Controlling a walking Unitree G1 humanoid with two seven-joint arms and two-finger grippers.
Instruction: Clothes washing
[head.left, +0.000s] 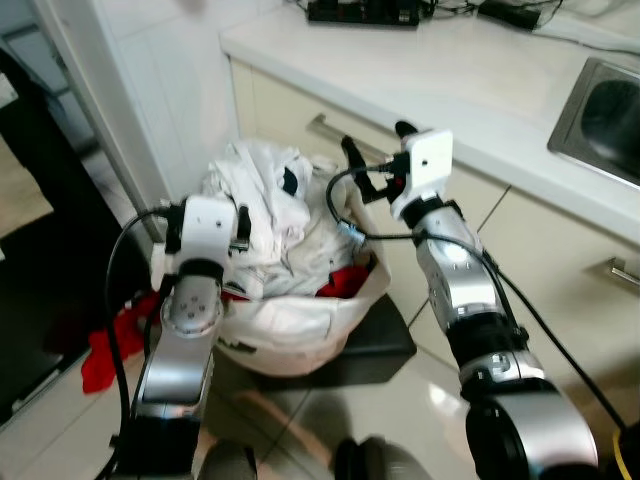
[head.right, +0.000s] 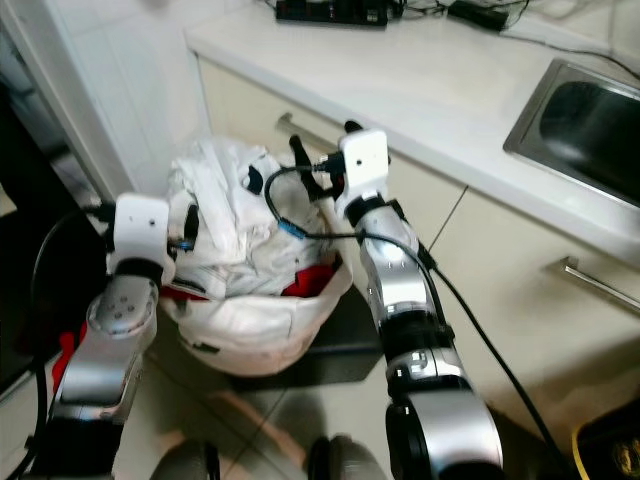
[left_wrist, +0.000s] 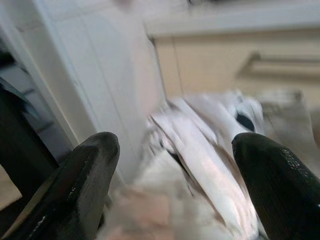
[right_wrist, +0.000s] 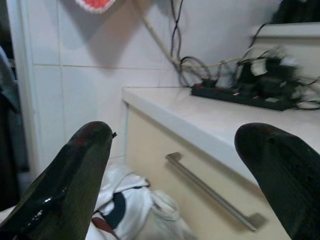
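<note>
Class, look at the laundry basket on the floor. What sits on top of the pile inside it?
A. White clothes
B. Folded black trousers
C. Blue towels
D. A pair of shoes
A: crumpled white clothes are heaped on top of the laundry basket, with some red fabric lower down.

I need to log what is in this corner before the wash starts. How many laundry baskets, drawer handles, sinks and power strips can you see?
Laundry basket: 1
Drawer handles: 2
Sink: 1
Power strip: 1
Total: 5
</note>
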